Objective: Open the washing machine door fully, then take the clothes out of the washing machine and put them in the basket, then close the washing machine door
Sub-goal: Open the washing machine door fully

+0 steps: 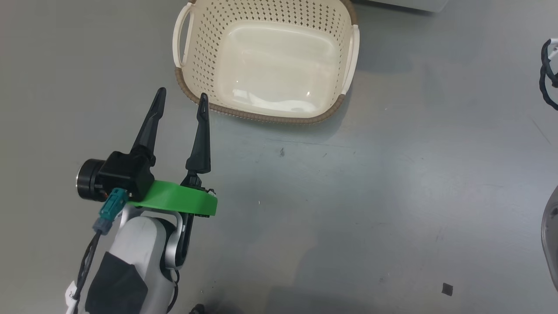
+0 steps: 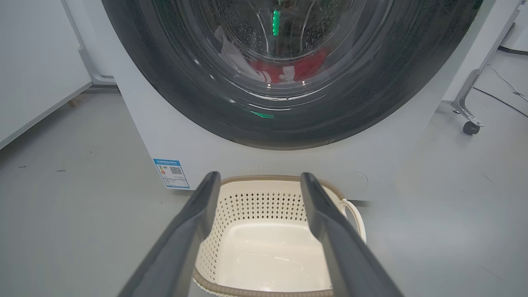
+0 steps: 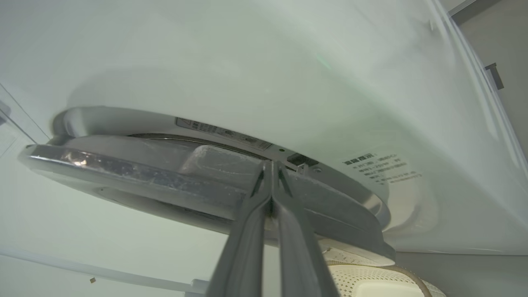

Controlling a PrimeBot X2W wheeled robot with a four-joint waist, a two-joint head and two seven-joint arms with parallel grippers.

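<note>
The washing machine (image 2: 185, 140) stands white in front of me in the left wrist view. Through the glass of the washing machine door (image 2: 198, 95), inside its black ring, the red and white clothes (image 2: 305, 68) lie in the drum. The cream basket (image 1: 266, 117) sits on the floor before the machine, with nothing in it. My left gripper (image 1: 182, 94) is open, its tips just short of the basket's near rim (image 2: 255, 204). My right gripper (image 3: 270, 165) is shut, its tips at the narrow gap between the door's edge (image 3: 144, 173) and the machine front (image 3: 247, 53).
Grey floor lies all around the basket. A wheeled metal stand (image 2: 470, 119) is to the machine's right and a white panel (image 2: 33, 74) to its left. A dark cable (image 1: 548, 74) hangs at the head view's right edge. The basket's corner (image 3: 371, 276) lies under the door.
</note>
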